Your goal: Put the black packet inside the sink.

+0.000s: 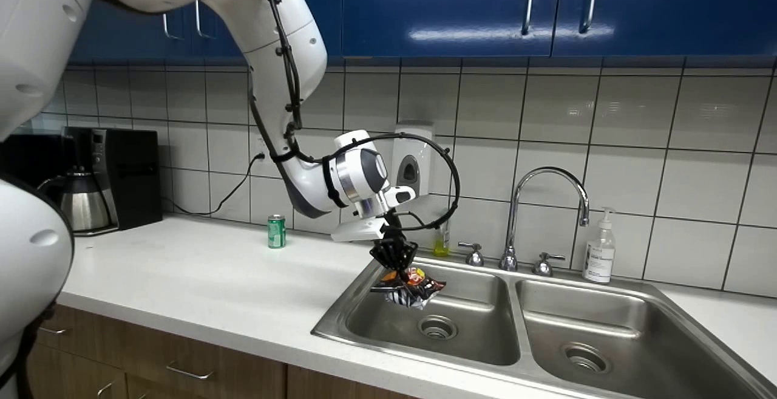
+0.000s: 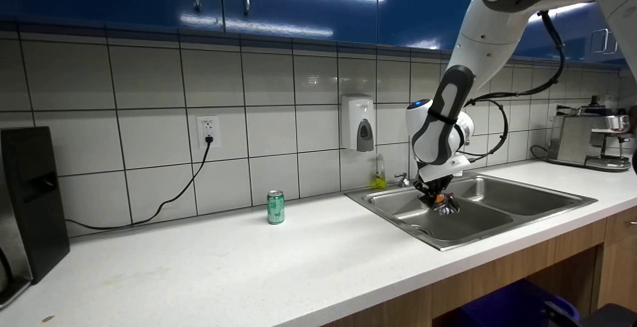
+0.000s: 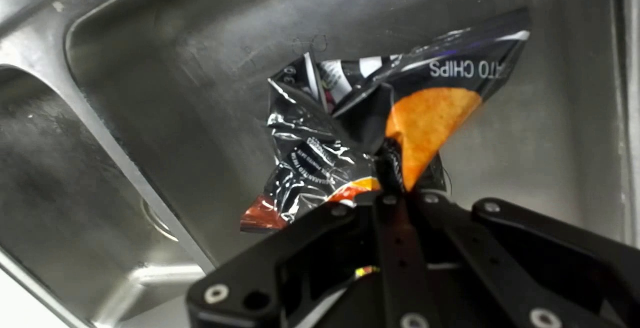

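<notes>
The black packet is a crumpled dark chip bag with orange, red and yellow marks. It also shows in an exterior view and in the wrist view. My gripper points down and its fingers are shut on a pinched fold of the packet; the fingertips also show in the wrist view. The packet hangs over the larger left basin of the steel sink, within the basin's outline in both exterior views. It does not touch the basin. The fingertips partly hide the packet.
A chrome faucet and handles stand behind the basins. A divider separates the right basin. A soap bottle, a yellow bottle and a wall dispenser are near the wall. A green can stands on the white counter.
</notes>
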